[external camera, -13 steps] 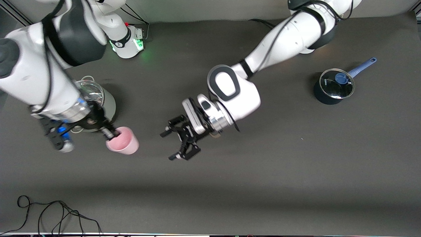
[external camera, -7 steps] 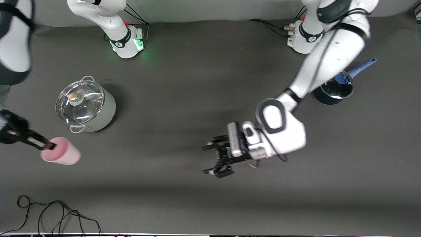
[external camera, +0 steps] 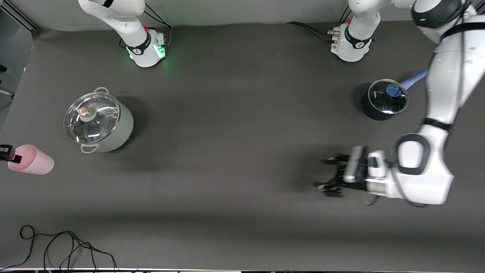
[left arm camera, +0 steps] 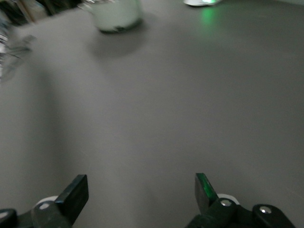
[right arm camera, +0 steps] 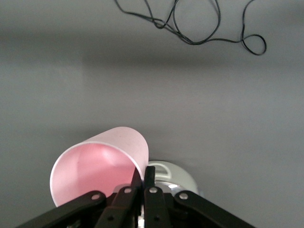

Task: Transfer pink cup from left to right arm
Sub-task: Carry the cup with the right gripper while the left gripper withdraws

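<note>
The right gripper (external camera: pixel 8 153) hung at nine o'clock in the front view, over the right arm's end of the table (external camera: pixel 235 151), its fingers (right arm camera: pixel 142 187) pinched on the rim of the pink cup (external camera: pixel 32 160), which lay tipped on its side in the air. The steel lidded pot (external camera: pixel 97 120) stood at about nine o'clock. The left gripper (external camera: pixel 333 175) hovered at four o'clock over the left arm's end, fingers (left arm camera: pixel 76 194) spread wide and holding nothing. The dark saucepan (external camera: pixel 383 100) sat at two o'clock.
</note>
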Controlling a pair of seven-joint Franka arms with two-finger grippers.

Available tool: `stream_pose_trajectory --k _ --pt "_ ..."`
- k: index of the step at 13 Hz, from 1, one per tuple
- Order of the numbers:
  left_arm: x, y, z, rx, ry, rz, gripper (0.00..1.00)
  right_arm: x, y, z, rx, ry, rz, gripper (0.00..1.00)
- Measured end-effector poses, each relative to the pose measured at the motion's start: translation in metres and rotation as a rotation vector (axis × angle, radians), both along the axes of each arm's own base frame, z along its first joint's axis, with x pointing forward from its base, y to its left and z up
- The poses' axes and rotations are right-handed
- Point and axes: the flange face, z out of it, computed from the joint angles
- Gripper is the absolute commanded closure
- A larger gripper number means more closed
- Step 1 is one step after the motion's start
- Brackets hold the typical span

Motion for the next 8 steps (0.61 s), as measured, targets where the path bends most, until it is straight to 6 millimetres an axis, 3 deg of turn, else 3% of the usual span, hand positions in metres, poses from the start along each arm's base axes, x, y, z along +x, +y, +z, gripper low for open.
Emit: stream_pose_trajectory --k 2,4,6,8 --pt "-0.010 0.057 0.015 0.123 0.060 -0.043 0.00 0.004 -0.019 -0.043 -0.005 -0.004 0.043 1.00" --pt "-0.021 0.094 0.040 0.284 0.111 -0.039 0.00 0.009 -0.022 -0.098 -0.007 -0.002 0.070 1.00" --pt "-0.031 0.108 0.091 0.494 0.104 -0.008 0.00 0.020 -0.004 -0.147 0.008 0.014 0.094 1.00" --pt "-0.046 0.105 0.152 0.727 0.069 0.067 0.00 0.033 0.023 -0.185 0.014 0.023 0.129 1.00"
